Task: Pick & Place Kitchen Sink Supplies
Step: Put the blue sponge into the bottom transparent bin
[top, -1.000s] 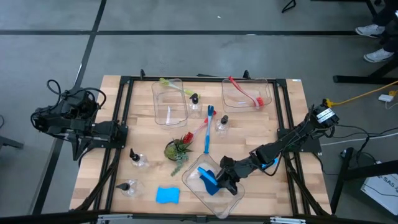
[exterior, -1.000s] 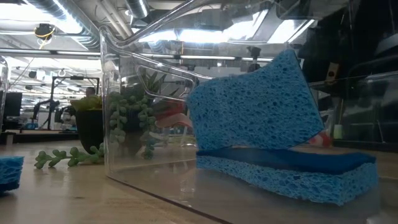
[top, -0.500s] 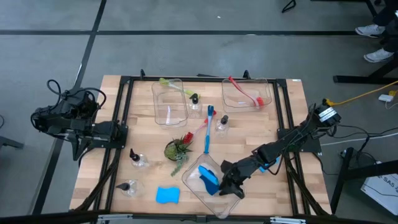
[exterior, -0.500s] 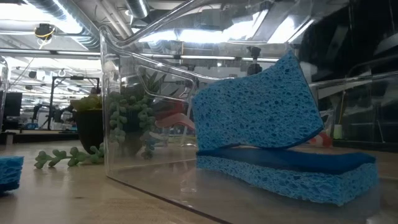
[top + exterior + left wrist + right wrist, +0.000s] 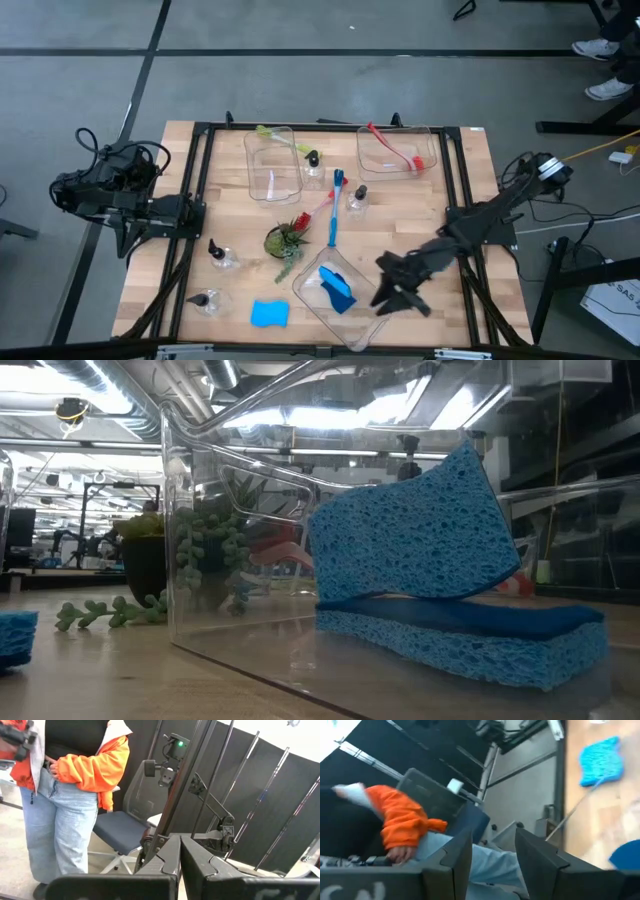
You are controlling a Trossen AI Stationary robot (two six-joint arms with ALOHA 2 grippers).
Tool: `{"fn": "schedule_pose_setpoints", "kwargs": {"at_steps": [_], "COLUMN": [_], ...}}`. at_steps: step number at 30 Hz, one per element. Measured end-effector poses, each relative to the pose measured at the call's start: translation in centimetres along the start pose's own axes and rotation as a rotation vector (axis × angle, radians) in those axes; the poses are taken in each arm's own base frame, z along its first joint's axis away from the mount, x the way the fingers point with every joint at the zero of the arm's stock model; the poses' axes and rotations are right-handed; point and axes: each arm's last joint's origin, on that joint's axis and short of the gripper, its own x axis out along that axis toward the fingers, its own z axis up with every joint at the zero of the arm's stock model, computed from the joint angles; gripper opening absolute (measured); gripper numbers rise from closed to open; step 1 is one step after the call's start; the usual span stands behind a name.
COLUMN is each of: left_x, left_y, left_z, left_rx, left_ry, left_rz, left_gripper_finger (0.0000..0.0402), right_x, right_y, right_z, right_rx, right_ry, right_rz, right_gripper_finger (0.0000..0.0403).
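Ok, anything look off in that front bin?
Yes: in the front bin, one sponge leans tilted across the flat sponge rather than lying flat. The right gripper is open, beside the bin.

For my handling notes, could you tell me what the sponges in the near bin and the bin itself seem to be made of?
The sponges look like soft blue foam: matte, with an open-pored surface. The bin looks like rigid clear plastic: glossy, and the plant shows through its wall.

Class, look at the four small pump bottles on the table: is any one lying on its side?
No. The pump bottle near the table's front-left corner, left of the loose blue sponge, stands upright; the other three stand upright too.
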Motion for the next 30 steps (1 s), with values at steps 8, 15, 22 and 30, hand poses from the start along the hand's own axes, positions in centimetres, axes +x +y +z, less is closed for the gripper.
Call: {"fn": "schedule_pose_setpoints", "kwargs": {"at_steps": [8,15,22,30], "left_x": [0.0,0.0,0.0,0.0], "left_y": [0.0,0.0,0.0,0.0], "left_z": [0.0,0.0,0.0,0.0], "left_rx": [0.0,0.0,0.0,0.0], "left_ry": [0.0,0.0,0.0,0.0], "left_rz": [0.0,0.0,0.0,0.0], "left_gripper_finger": [0.0006,0.0006,0.0006,0.0006], "right_x": [-5.3,-6.6,-7.3,-7.0], "right_y": [2.8,1.8,-0.7,-2.5], "right_z": [-2.0,-4.9,-7.7,-9.6], "right_rx": [-0.022,-0.021,0.079,0.153], "right_ry": [-0.057,0.015,0.132,0.253], "right_rz": [-0.23,-0.506,-0.839,-1.072], "right_gripper_finger": [0.0149,0.0149,0.0149,0.0149]}}
